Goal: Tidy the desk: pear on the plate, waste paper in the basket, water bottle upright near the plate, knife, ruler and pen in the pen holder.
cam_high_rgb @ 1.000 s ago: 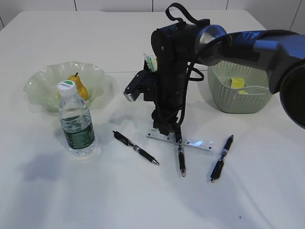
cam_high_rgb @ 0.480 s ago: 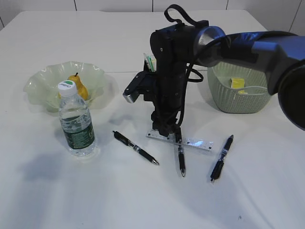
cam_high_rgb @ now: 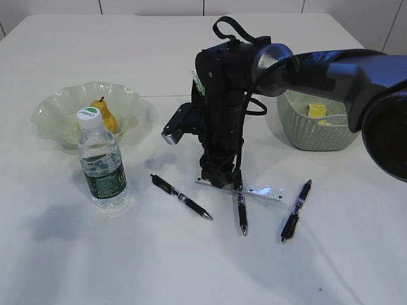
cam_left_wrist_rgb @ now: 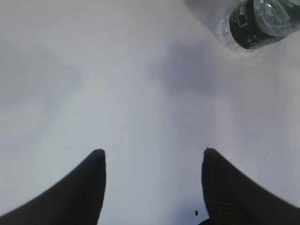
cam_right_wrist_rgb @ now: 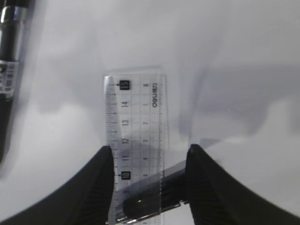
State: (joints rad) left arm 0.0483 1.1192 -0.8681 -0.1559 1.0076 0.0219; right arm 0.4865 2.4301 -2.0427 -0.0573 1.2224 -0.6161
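I have the right claw down over the ruler, its jaws flanking the ruler's long edges, though I cannot tell if they pinch it. The ruler lies on the worktop, across a pen. My left claw hangs open, empty, near the water bottle.

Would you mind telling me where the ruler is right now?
In the exterior view the ruler lies on the table right of centre, between the right gripper's fingers, crossing a pen.
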